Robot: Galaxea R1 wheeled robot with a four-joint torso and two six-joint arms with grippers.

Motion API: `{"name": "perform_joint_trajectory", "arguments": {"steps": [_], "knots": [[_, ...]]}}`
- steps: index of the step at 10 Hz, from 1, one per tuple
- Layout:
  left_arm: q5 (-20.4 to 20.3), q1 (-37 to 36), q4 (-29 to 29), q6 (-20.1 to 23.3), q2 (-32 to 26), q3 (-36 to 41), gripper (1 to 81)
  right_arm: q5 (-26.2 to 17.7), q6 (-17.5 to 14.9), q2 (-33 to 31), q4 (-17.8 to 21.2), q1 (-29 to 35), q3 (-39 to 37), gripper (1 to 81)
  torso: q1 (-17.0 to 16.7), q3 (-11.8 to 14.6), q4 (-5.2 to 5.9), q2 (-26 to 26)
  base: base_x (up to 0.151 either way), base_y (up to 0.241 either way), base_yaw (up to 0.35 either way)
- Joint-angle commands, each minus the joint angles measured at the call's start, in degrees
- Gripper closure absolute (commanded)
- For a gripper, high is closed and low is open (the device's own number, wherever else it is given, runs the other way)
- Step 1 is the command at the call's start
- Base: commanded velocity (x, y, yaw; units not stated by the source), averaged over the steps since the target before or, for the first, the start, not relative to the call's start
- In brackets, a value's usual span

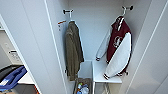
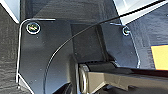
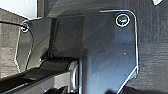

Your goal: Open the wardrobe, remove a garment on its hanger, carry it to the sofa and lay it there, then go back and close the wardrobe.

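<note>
Both grippers open, head view: wardrobe [image 1: 37, 45] open, garment [image 1: 120, 47] on hanger [image 1: 123, 11] at right hook, sleeves resting on inner shelf [image 1: 100, 70], olive-brown coat [image 1: 73, 52] at left hook, wrist views: dark carpet [image 2: 7, 50].

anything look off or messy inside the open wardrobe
Nothing looks damaged or spilled. The maroon jacket hangs tilted on its hanger, one white sleeve draped onto the shelf. The olive-brown coat hangs straight. A bin of small items sits on the floor.

White wardrobe [image 1: 37, 37]; maroon garment [image 1: 118, 47] with white sleeves; olive-brown coat [image 1: 73, 50]; white hanger [image 1: 123, 11].
</note>
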Motion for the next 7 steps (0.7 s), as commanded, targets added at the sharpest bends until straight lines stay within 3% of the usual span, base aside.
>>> {"name": "perform_joint_trajectory", "arguments": {"steps": [1,7], "knots": [[3.72,-0.68,-0.07,0.75,-0.04,0.34,1.0,-3.09,-0.03,0.32,0.76,0.37,-0.19,1.0,0.0,0.0,0.0,0.0,0.0,0.0,0.0],[1.79,4.33,2.32,1.02,-3.56,2.19,1.0,-7.92,-0.47,-0.29,0.15,-2.62,2.62,1.0,-0.02,0.02,0.0,0.0,0.0,0.0,0.0]]}}
